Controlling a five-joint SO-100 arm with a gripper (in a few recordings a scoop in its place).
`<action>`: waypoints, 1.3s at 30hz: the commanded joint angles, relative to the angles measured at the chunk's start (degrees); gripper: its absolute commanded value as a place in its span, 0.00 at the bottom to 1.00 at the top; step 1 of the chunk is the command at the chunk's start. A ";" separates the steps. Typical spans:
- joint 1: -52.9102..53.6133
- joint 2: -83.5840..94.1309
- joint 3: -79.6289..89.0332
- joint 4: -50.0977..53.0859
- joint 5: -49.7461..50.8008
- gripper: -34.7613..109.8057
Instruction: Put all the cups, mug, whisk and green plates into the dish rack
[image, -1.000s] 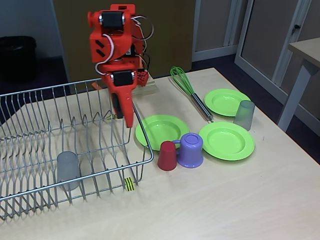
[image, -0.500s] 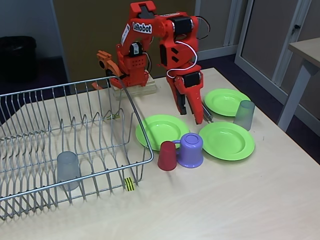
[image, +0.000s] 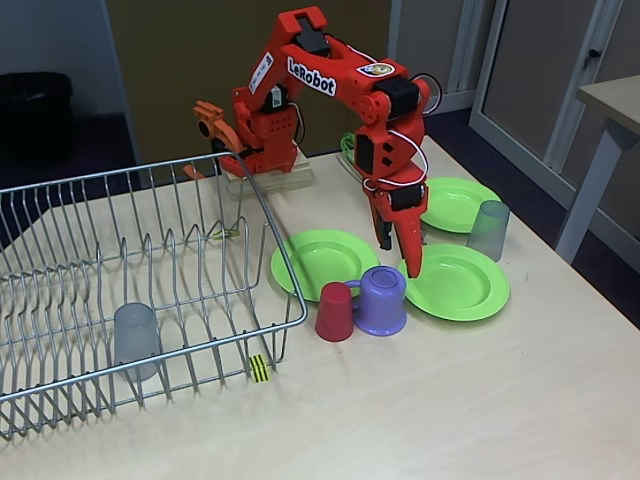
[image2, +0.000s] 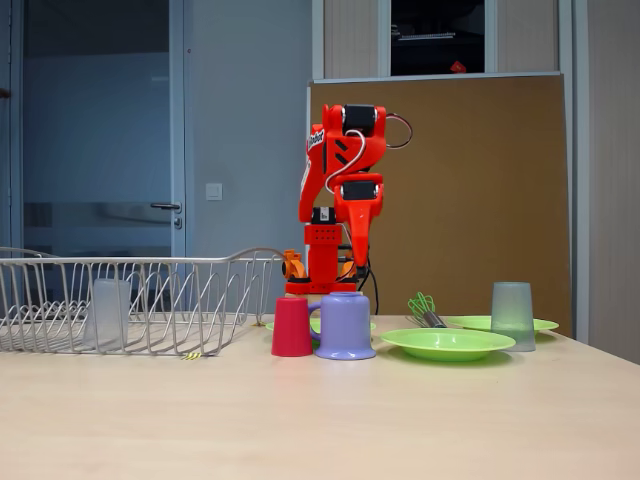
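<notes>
- The orange arm's gripper (image: 407, 262) hangs point-down near the lilac mug (image: 381, 300); its fingers are parted.
- The mug sits upside down beside the red cup (image: 334, 311), between two glossy green plates (image: 455, 283).
- The likely step is reaching for the mug; next would be lowering and gripping it.
- One cloudy grey cup (image: 136, 340) stands in the wire rack (image: 60, 290) at left.
- Another grey cup (image: 488, 230) and the whisk (image2: 424, 308) lie at far right.

The dish rack (image: 120, 290) is cut off by the left picture edge in both fixed views. The arm hides most of the whisk (image: 350, 150). Pincer (image: 400, 255) jaws are partly open.
</notes>
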 joint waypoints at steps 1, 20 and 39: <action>0.18 0.26 1.67 -0.88 1.41 0.51; 3.60 -4.31 5.80 -4.22 4.48 0.51; 1.93 -8.00 -12.48 5.62 3.52 0.40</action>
